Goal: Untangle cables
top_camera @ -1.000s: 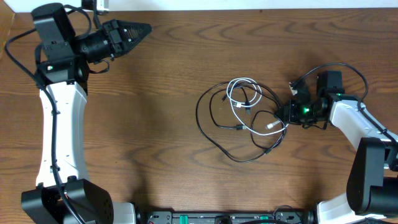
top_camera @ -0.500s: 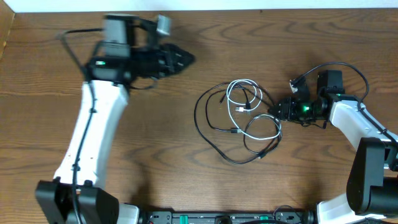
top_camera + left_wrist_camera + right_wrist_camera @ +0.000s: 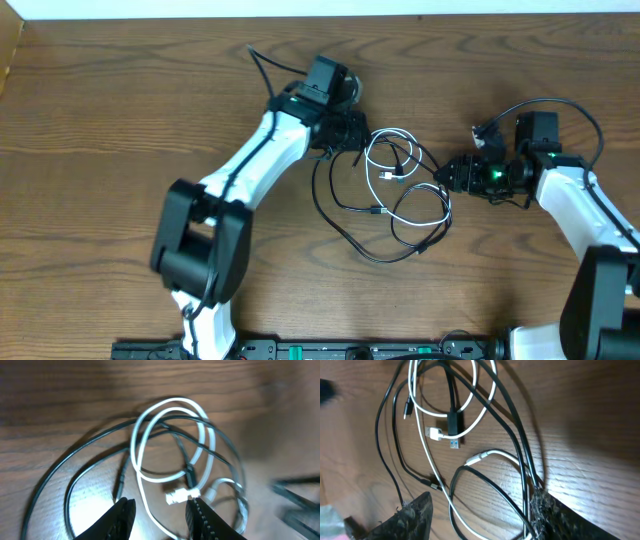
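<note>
The left arm (image 3: pixel 250 165) and right arm (image 3: pixel 575 200) are white with black joints.

A robotics lab: left arm (image 3: pixel 250 165) and right arm (image 3: pixel 572 197) share a wooden table (image 3: pixel 90 200).

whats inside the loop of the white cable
Bare table and strands of the black cable crossing through the white cable loop. Which lies on top at the crossings is unclear.

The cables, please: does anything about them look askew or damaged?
The white cable and black cable lie looped through each other in one tangle; neither shows visible damage.
</note>
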### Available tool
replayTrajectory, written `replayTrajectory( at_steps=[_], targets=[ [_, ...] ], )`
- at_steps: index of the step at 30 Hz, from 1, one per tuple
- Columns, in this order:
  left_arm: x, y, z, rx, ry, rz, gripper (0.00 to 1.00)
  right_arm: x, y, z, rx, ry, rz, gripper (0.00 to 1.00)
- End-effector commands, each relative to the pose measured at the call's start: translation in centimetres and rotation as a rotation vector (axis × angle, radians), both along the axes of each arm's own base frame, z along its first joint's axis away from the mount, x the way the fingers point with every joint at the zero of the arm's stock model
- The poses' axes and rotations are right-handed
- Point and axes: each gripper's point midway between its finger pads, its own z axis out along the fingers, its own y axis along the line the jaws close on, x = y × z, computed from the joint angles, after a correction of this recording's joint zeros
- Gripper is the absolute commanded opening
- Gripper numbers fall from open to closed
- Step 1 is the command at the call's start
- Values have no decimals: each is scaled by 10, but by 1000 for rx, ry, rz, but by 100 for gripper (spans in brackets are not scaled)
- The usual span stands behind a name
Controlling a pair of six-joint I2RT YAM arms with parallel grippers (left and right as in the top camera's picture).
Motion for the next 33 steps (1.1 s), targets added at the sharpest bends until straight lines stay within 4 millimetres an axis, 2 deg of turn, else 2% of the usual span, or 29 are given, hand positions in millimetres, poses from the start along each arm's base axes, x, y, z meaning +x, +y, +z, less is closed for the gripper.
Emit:
replayTrajectory(
  at_steps=[1, 6, 10, 16, 27, 31, 33],
  targets=[
    [8, -2, -15, 10, 37, 81, 39, 2, -9, 9, -49, -23, -32, 62],
    [3, -17, -40, 14, 85, 94, 35, 0, -10, 10, -56, -19, -35, 63],
    [0, -18, -61, 94, 92, 152, 33, -1, -10, 10, -57, -15, -35, 62],
    [-8, -25, -81, 174, 82, 180, 33, -4, -14, 6, -84, 5, -43, 63],
    [2, -3, -89, 365, -44, 249, 33, -6, -13, 5, -85, 11, -38, 63],
    [3, 6, -99, 420, -51, 265, 32, -7, -13, 5, -85, 13, -33, 64],
    [1, 8, -107, 434, -38, 262, 26, -7, -12, 5, -85, 13, -29, 64]
  ],
)
